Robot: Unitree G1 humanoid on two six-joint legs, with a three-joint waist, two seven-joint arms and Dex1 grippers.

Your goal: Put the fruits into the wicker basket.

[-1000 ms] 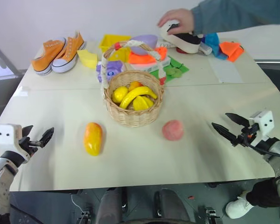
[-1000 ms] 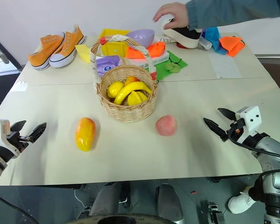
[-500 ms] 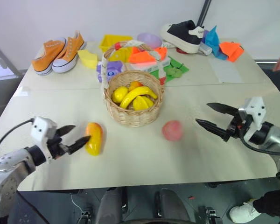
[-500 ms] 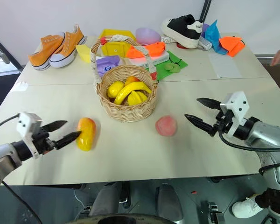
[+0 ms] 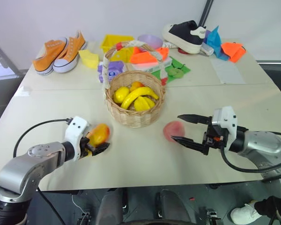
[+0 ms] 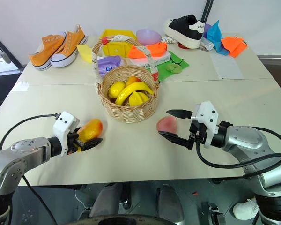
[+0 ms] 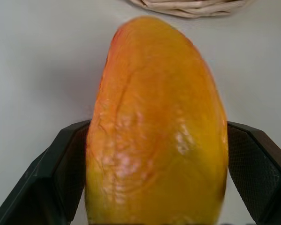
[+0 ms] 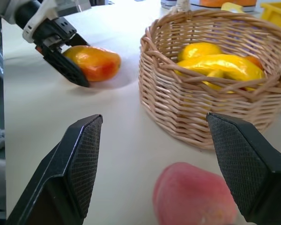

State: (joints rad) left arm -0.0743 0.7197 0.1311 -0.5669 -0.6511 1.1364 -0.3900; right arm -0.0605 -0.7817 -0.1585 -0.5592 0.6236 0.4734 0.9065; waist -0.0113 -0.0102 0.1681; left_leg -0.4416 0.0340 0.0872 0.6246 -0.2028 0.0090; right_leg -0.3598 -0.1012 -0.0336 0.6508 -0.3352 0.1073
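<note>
Fingers: left [image 5: 97,144] spread astride oval orange-yellow mango [image 5: 99,133]; right [image 5: 186,129] part open, above and short of pinkish-red peach [image 5: 173,130].

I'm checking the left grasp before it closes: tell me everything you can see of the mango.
The mango is oval, orange-yellow with a red blush and a glossy, faintly veined skin. It lies on the table, left of the basket and apart from it. The open left claw straddles it, one finger on each side; contact can't be told.
</note>
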